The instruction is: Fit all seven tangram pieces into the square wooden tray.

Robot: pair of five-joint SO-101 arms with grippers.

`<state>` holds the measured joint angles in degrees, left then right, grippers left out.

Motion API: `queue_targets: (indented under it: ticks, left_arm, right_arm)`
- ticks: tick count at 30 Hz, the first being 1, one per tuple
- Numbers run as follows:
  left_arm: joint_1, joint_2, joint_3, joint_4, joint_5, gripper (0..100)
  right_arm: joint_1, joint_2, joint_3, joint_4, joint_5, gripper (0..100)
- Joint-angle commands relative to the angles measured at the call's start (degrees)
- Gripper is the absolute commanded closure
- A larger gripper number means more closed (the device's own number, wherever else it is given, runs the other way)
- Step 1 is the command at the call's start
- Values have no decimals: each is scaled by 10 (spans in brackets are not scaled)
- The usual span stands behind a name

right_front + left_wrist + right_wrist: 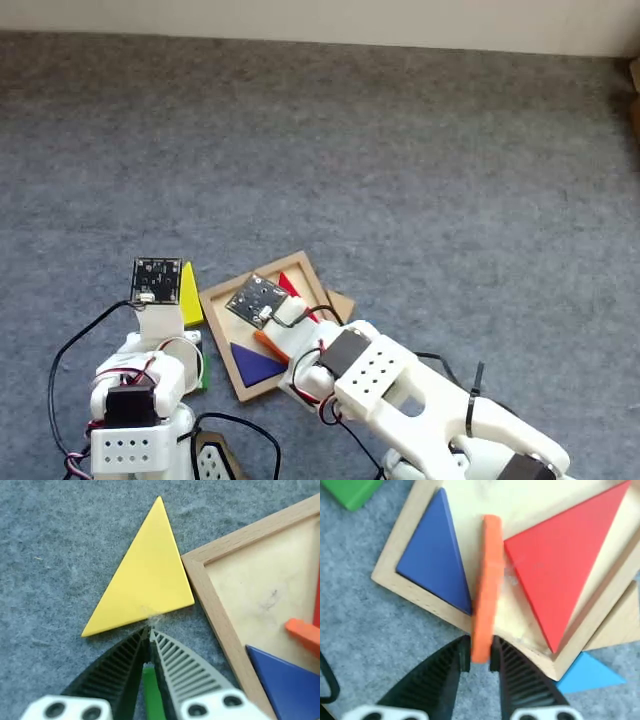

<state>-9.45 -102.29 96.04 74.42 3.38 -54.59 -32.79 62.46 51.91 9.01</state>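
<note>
Our wooden tray (425, 598) holds a blue triangle (434, 555) and red triangle (560, 560); right gripper (480, 652) pinches an orange piece (487, 580); left gripper (149, 632) closed, empty.

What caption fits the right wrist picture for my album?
Right gripper pinches an orange piece on edge at the wooden tray, between the blue triangle and red triangle.

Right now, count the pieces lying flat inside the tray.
2: blue triangle in one corner, red triangle opposite; the orange piece stands on edge between them, held by the right gripper. More may be hidden.
</note>
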Motion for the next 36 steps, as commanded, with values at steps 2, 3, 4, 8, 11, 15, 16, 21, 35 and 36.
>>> queue_targets:
  ticks: [2,3,4,8,11,15,16,21,35,36]
  left_arm:
    - [-7,-4,12,4,-5,993]
    - [-7,-4,12,4,-5,993]
    - [-7,-4,12,4,-5,993]
    - [-7,-4,12,4,-5,993]
    - [-7,-4,12,4,-5,993]
    - [-7,-4,12,4,-5,993]
    - [-7,-4,12,4,-5,993]
    - [-7,-4,12,4,-5,993]
    - [-7,-4,12,4,-5,993]
    - [-7,-4,12,4,-5,993]
  right_arm:
    - [11,1,-33,-1,38,969]
    - [11,1,-33,-1,42,971]
    - [11,1,-33,-1,43,971]
    - [35,1,-33,-1,69,972]
    - [60,1,-34,-15,101,972]
    - [73,1,-29,-44,131,972]
    - [73,1,-29,-46,136,972]
    - [73,1,-29,-46,139,972]
    - [73,1,-29,-46,175,972]
    - [73,1,-29,-46,178,972]
